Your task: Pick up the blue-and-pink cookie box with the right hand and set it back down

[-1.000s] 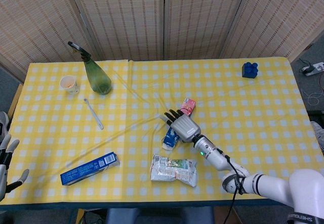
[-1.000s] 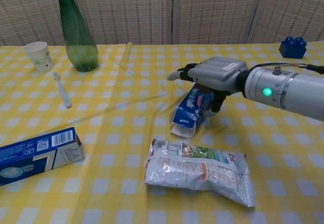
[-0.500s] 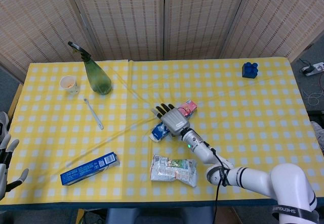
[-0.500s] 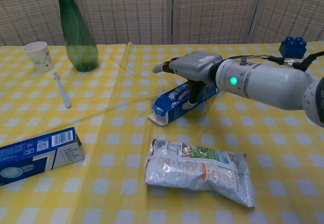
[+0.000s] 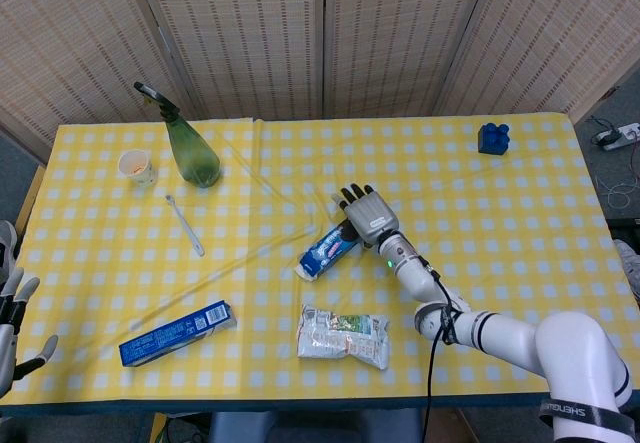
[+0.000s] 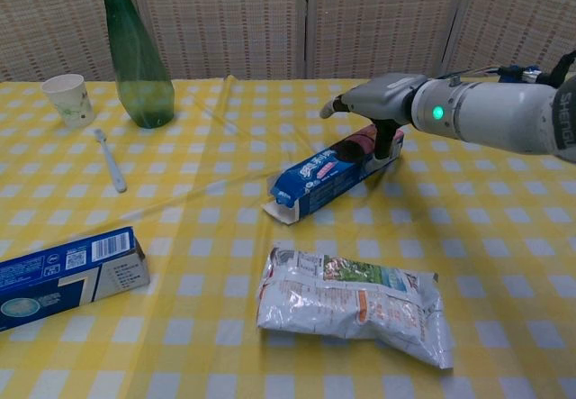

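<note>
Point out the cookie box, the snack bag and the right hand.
cookie box (image 6: 317, 180): chest view, blue top face.
snack bag (image 6: 351, 302): chest view, middle of the wrapper.
right hand (image 5: 366, 213): head view, back of hand.

Head overhead, chest low — same table (image 5: 500, 223)

"SHENG…" can be partly read, on the white right arm's dark band (image 5: 577, 410) at the near right edge.

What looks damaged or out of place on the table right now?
The cookie box lies on its side with its near end flap hanging open. The silver snack bag in front of it is crumpled. Nothing has spilled.
</note>
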Controlling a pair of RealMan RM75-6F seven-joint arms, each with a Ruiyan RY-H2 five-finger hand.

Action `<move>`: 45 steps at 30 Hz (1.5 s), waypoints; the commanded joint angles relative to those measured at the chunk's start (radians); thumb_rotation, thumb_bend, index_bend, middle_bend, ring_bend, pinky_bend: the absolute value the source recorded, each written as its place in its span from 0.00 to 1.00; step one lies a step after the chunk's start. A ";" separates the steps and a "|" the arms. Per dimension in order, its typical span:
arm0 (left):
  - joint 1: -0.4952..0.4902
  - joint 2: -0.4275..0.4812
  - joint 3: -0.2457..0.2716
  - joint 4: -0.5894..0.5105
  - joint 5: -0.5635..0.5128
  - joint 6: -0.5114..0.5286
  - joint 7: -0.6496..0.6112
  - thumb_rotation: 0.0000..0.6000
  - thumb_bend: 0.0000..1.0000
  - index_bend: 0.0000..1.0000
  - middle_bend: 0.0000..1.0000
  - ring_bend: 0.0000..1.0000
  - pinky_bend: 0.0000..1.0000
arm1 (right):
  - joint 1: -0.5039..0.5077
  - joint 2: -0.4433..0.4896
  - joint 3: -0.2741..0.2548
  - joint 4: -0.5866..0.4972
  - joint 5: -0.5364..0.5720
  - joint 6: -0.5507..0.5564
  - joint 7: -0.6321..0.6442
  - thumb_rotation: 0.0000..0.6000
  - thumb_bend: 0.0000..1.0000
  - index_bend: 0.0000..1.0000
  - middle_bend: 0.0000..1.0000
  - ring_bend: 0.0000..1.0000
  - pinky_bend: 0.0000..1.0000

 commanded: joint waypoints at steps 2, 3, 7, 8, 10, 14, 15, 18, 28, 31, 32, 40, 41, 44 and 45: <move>0.002 0.000 0.001 0.001 -0.003 -0.001 0.001 1.00 0.29 0.12 0.01 0.06 0.01 | 0.026 -0.008 -0.024 0.028 0.044 -0.021 -0.020 1.00 0.18 0.12 0.09 0.04 0.14; 0.003 0.000 0.001 0.000 -0.004 -0.001 0.001 1.00 0.29 0.12 0.01 0.06 0.01 | 0.030 -0.011 -0.029 0.033 0.050 -0.023 -0.019 1.00 0.18 0.13 0.10 0.04 0.14; 0.006 -0.001 0.003 0.001 -0.004 0.001 0.000 1.00 0.29 0.12 0.01 0.06 0.01 | 0.039 -0.019 -0.041 0.043 0.046 -0.016 -0.006 1.00 0.18 0.18 0.13 0.04 0.14; 0.007 -0.001 0.003 0.001 -0.004 0.001 0.000 1.00 0.29 0.12 0.01 0.06 0.01 | 0.039 -0.019 -0.044 0.044 0.043 -0.014 -0.003 1.00 0.19 0.19 0.14 0.04 0.14; 0.008 -0.001 0.004 0.001 -0.003 0.001 0.000 1.00 0.29 0.12 0.01 0.06 0.01 | 0.041 -0.021 -0.050 0.052 0.040 -0.011 0.004 1.00 0.19 0.21 0.16 0.04 0.14; 0.010 -0.001 0.004 0.002 -0.001 0.004 -0.003 1.00 0.29 0.12 0.01 0.06 0.01 | 0.043 -0.024 -0.063 0.074 0.052 -0.014 0.012 1.00 0.20 0.26 0.21 0.06 0.14; 0.011 -0.001 0.005 0.002 -0.002 0.005 -0.004 1.00 0.29 0.12 0.01 0.06 0.01 | 0.042 -0.023 -0.066 0.076 0.055 -0.016 0.014 1.00 0.20 0.27 0.22 0.07 0.14; 0.013 -0.002 0.006 0.006 -0.005 0.004 -0.007 1.00 0.29 0.13 0.01 0.06 0.01 | 0.036 -0.011 -0.082 0.067 0.053 -0.013 0.018 1.00 0.20 0.31 0.24 0.08 0.14; 0.010 -0.006 0.006 0.010 -0.001 -0.002 -0.015 1.00 0.29 0.13 0.01 0.06 0.01 | -0.009 0.049 -0.124 0.013 0.021 0.018 0.055 1.00 0.21 0.36 0.27 0.11 0.14; 0.009 -0.007 0.006 0.010 0.001 -0.004 -0.015 1.00 0.29 0.13 0.01 0.06 0.01 | -0.016 0.051 -0.129 0.022 0.017 0.021 0.066 1.00 0.21 0.38 0.28 0.12 0.14; 0.009 -0.007 0.006 0.009 0.002 -0.004 -0.015 1.00 0.29 0.13 0.01 0.06 0.01 | -0.019 0.051 -0.130 0.025 0.016 0.022 0.070 1.00 0.21 0.40 0.28 0.12 0.14; 0.008 -0.004 0.004 0.007 0.001 -0.005 -0.015 1.00 0.29 0.13 0.01 0.06 0.01 | -0.037 0.089 -0.122 -0.009 -0.042 0.054 0.116 1.00 0.23 0.49 0.30 0.14 0.14; 0.007 -0.004 0.004 0.006 0.002 -0.006 -0.015 1.00 0.29 0.13 0.01 0.06 0.01 | -0.038 0.108 -0.119 -0.030 -0.054 0.066 0.117 1.00 0.23 0.49 0.30 0.14 0.14; 0.003 -0.004 0.003 0.003 0.007 -0.009 -0.011 1.00 0.29 0.13 0.01 0.06 0.01 | -0.024 0.194 -0.115 -0.121 -0.103 0.107 0.076 1.00 0.23 0.49 0.30 0.14 0.14; 0.002 -0.004 0.003 0.002 0.008 -0.008 -0.009 1.00 0.29 0.13 0.01 0.06 0.01 | -0.015 0.228 -0.116 -0.159 -0.113 0.117 0.046 1.00 0.23 0.49 0.30 0.14 0.14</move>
